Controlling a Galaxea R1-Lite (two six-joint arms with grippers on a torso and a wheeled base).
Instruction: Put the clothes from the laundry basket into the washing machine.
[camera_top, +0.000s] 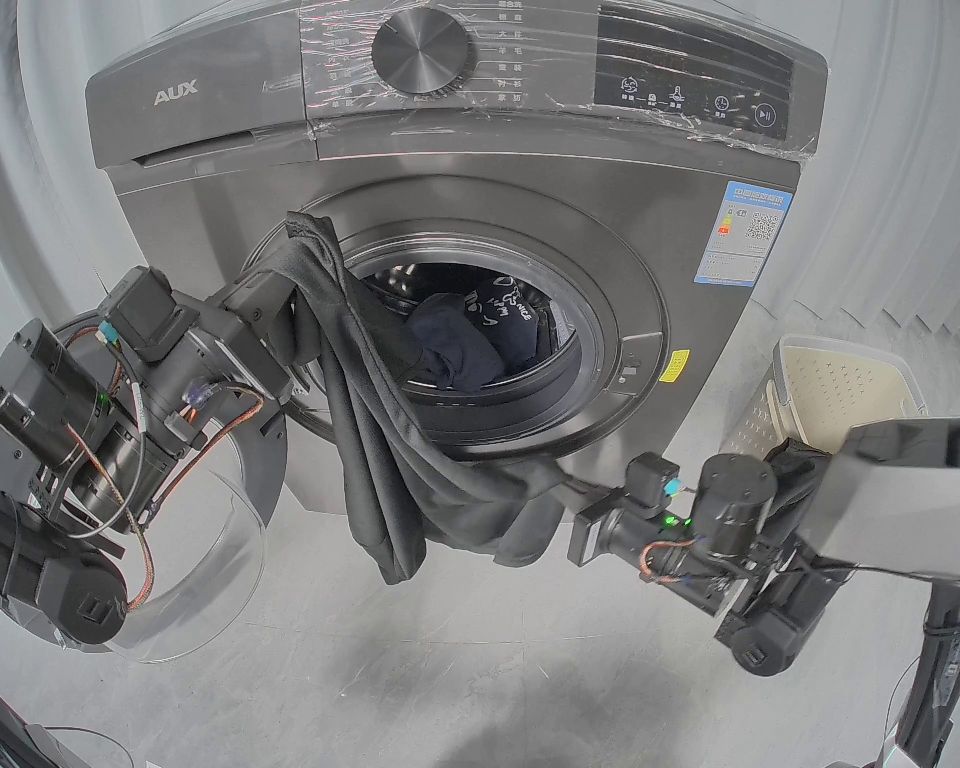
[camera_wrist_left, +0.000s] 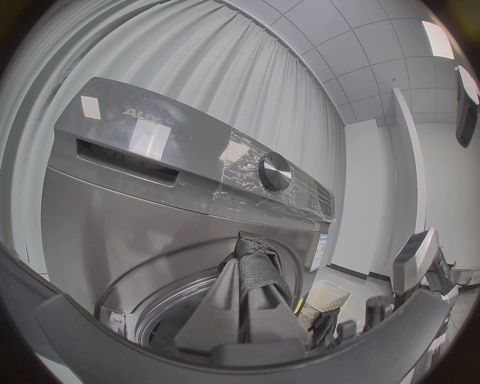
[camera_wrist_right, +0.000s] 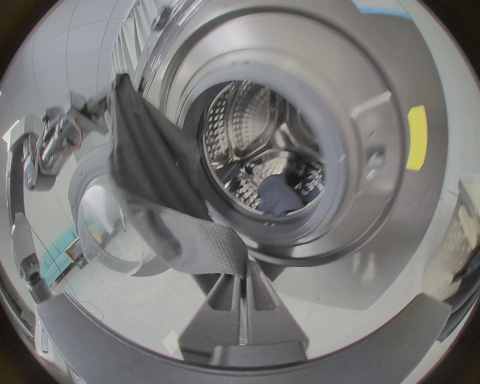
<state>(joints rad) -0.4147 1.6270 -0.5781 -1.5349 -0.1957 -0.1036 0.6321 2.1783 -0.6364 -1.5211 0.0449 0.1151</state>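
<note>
A dark grey garment (camera_top: 400, 440) hangs in front of the open washing machine (camera_top: 460, 170), stretched between both grippers. My left gripper (camera_top: 290, 290) is shut on its upper end at the left rim of the drum opening (camera_top: 480, 330); in the left wrist view the cloth (camera_wrist_left: 255, 265) bunches between the fingers. My right gripper (camera_top: 565, 485) is shut on the lower end, below the opening; the cloth (camera_wrist_right: 200, 240) runs from its fingertips. A dark blue garment (camera_top: 470, 335) lies inside the drum (camera_wrist_right: 260, 150). The beige laundry basket (camera_top: 840, 390) stands at the right.
The machine's round glass door (camera_top: 200, 540) hangs open at the left, under my left arm. Grey floor (camera_top: 450, 660) lies in front of the machine. Pale curtains (camera_top: 890, 200) hang behind it.
</note>
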